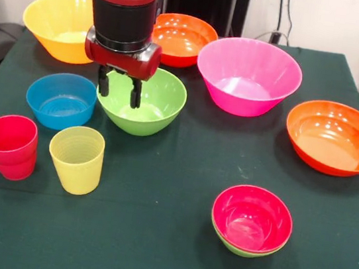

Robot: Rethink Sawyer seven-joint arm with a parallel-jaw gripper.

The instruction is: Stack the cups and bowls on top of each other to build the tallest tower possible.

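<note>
My gripper [119,90] hangs open over the left part of the green bowl [160,108], one finger near its left rim and the other inside; nothing is held. The tower [251,221] at the near right is a red bowl nested in a small light-green bowl, whose rim [238,249] shows below. The red cup [9,145] and the yellow cup [77,159] stand upright at the near left. The blue bowl [61,99] sits left of the green one. The pink bowl [248,74], the yellow-orange bowl [58,24] and two orange bowls [183,38] [336,136] stand apart.
Everything rests on a dark green table [174,174]. The arm partly covers the far orange bowl and the yellow-orange bowl's right side. The table's right edge lies just past the right orange bowl.
</note>
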